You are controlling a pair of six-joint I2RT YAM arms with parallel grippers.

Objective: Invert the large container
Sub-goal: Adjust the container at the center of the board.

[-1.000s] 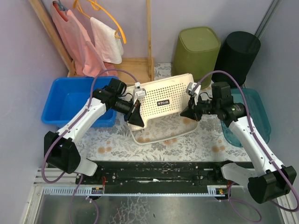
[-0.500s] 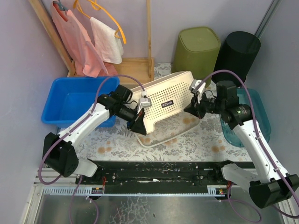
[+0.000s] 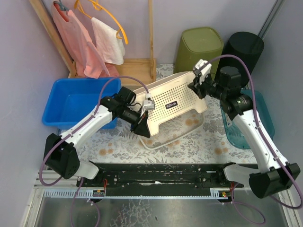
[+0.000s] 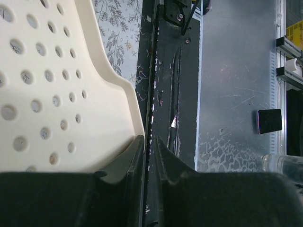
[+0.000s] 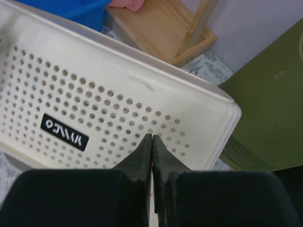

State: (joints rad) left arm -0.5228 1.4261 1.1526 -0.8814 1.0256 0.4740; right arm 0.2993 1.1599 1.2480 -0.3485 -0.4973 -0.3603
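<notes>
Large container (image 3: 173, 101), cream and perforated, sits mid-table on the floral cloth (image 3: 189, 149), between the two arms. It is tipped steeply. A holed face with a small black label faces the overhead camera, the far edge is raised, and the near rim is low, at or close to the cloth.

Left gripper (image 3: 142, 130) is at the container's near-left corner. From the wrist view its fingers (image 4: 136, 146) stand nearly together, with only a thin slit between them, and the container's curved rim (image 4: 57, 94) runs into that slit — clamped on the edge.

Right gripper (image 3: 196, 88) is at the raised far-right corner. Its fingers (image 5: 142, 151) are pressed together with no gap showing, tips raised clear of the holed wall (image 5: 94, 94) just right of the label. They do not pinch any of the wall.

Surroundings: a blue tub (image 3: 71, 101) beside the left arm, a teal tub (image 3: 262, 113) under the right arm, and an olive bin (image 3: 199, 47) and a black bin (image 3: 244, 52) behind.
</notes>
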